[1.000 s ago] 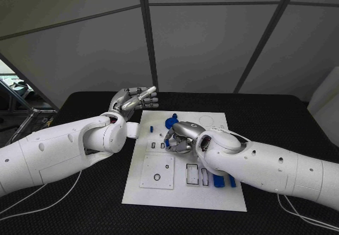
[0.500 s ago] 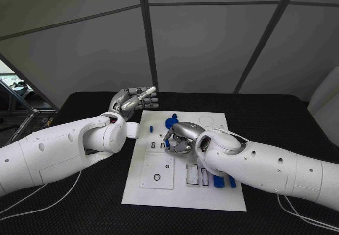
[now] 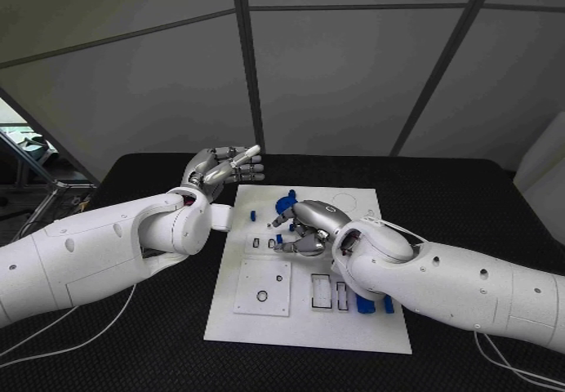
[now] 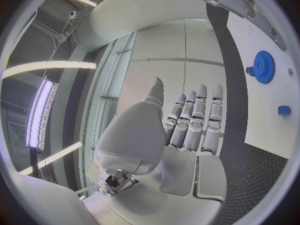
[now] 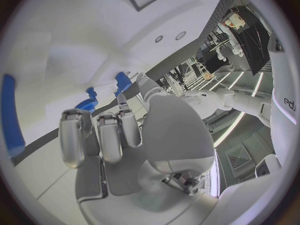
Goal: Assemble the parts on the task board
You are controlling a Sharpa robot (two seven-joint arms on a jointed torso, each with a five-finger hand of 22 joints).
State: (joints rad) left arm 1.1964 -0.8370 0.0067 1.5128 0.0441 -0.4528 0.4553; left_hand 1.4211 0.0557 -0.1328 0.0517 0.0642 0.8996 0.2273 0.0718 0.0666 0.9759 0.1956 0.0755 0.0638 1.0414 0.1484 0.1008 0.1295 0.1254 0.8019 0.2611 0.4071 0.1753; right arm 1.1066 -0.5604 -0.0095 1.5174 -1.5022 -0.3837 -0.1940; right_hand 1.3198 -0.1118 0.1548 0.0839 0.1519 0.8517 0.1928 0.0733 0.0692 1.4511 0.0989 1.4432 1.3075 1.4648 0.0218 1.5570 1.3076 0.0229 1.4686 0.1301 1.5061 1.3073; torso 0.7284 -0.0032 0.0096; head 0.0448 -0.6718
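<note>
Blue gear (image 3: 286, 202), just beyond right hand (image 3: 304, 231).
Judged light, stiff, toothed; take by rim. Right hand curled, contents unclear; left hand (image 3: 224, 170) open.

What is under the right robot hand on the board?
The right robot hand hovers over the board beside a blue gear. Small slots show at its edge; anything directly beneath is covered.

My head camera looks steeply down on the task board (image 3: 309, 327) from above. Each wrist camera sits close behind its own palm: my left hand (image 4: 187, 130) faces across the board's edge, my right hand (image 5: 119, 135) hovers close over it. All three share the blue gear (image 3: 286, 202) (image 4: 263, 66) (image 5: 85, 104).
</note>
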